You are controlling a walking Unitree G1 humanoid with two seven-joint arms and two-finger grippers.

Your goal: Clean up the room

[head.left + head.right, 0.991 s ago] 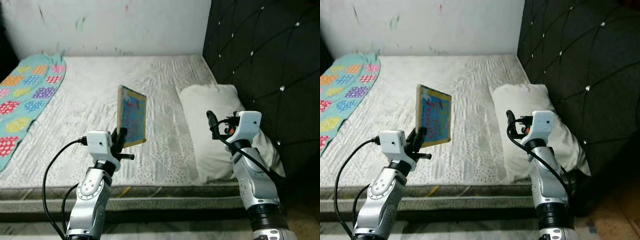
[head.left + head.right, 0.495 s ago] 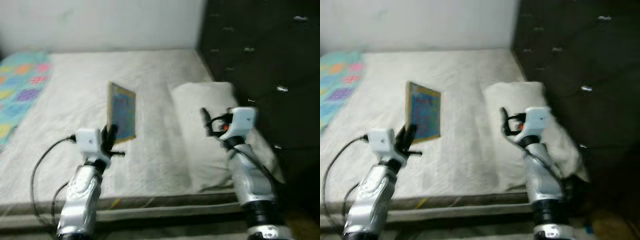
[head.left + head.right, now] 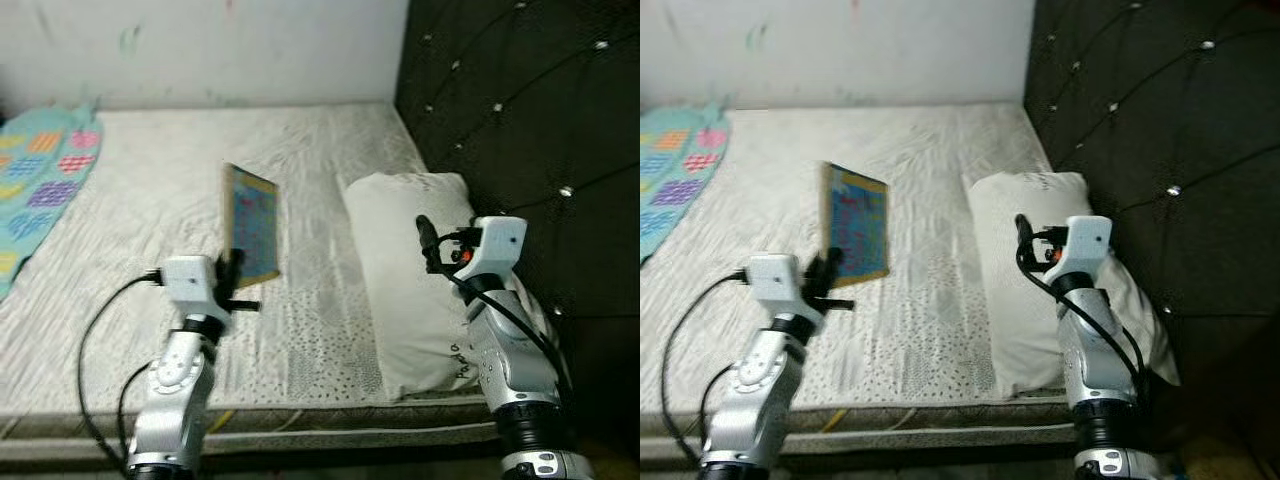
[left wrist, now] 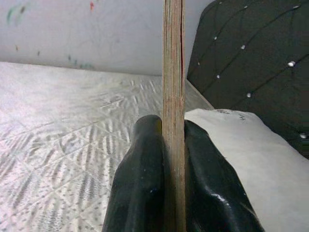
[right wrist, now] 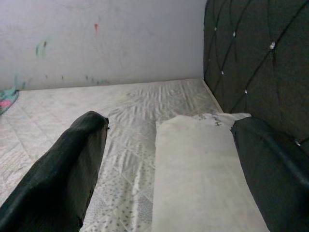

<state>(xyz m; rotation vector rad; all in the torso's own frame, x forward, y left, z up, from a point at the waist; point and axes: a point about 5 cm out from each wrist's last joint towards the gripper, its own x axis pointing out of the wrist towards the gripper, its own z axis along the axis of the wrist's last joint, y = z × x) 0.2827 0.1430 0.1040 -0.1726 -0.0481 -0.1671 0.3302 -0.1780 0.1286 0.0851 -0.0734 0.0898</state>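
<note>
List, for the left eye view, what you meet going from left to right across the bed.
Blanket → wooden board held upright by the left gripper → pillow → right gripper over the pillow → headboard.

The scene is evenly and softly lit; little shadow is cast on the mattress (image 3: 150,200); the head views are slightly soft; the headboard (image 3: 520,110) is rendered very dark.

Camera nearer; board still at a slant.
</note>
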